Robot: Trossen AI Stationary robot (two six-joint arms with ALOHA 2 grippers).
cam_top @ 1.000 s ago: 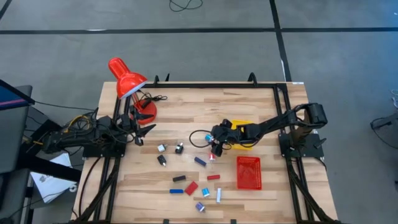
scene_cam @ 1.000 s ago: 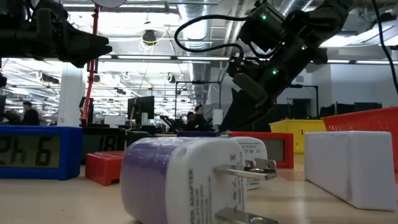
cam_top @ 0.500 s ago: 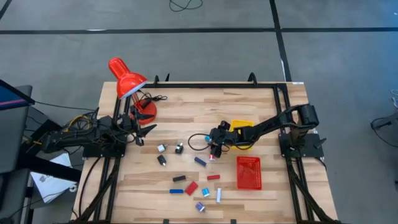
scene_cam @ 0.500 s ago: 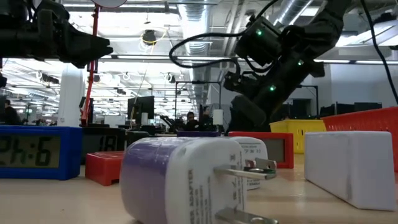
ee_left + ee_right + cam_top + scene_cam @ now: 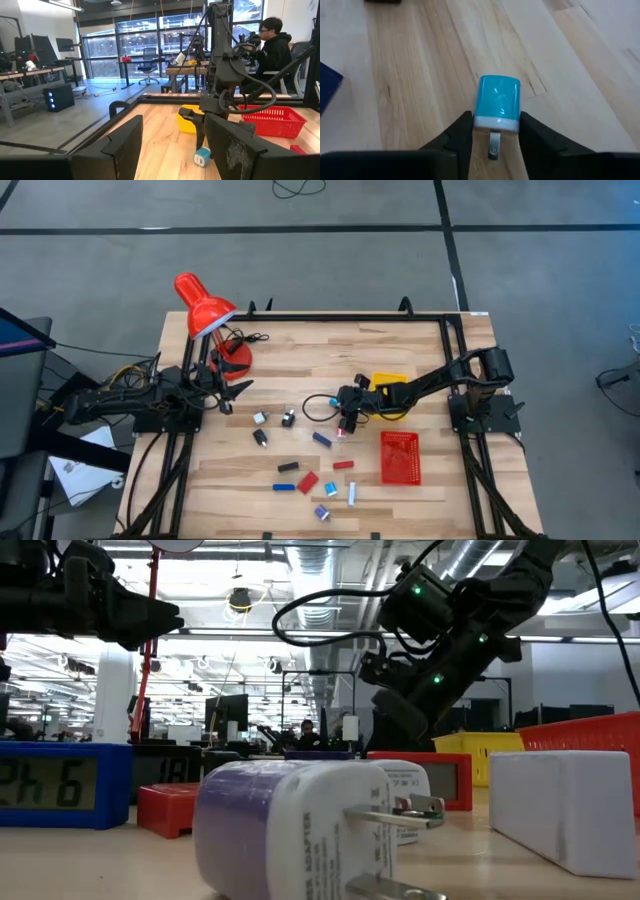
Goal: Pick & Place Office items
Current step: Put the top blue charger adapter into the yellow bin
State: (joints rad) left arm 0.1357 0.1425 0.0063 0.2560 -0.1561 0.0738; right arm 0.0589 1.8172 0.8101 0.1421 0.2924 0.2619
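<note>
Your right gripper has its jaws closed in on the blue plug adapter, one finger against each side, with the adapter resting on the table just beside the yellow tray. Your left gripper hangs by the red lamp with its jaws partly apart and nothing between them. Judging by the layout, you are early on: the red basket looks empty, and the other small items lie scattered over the table, all left to move.
</note>
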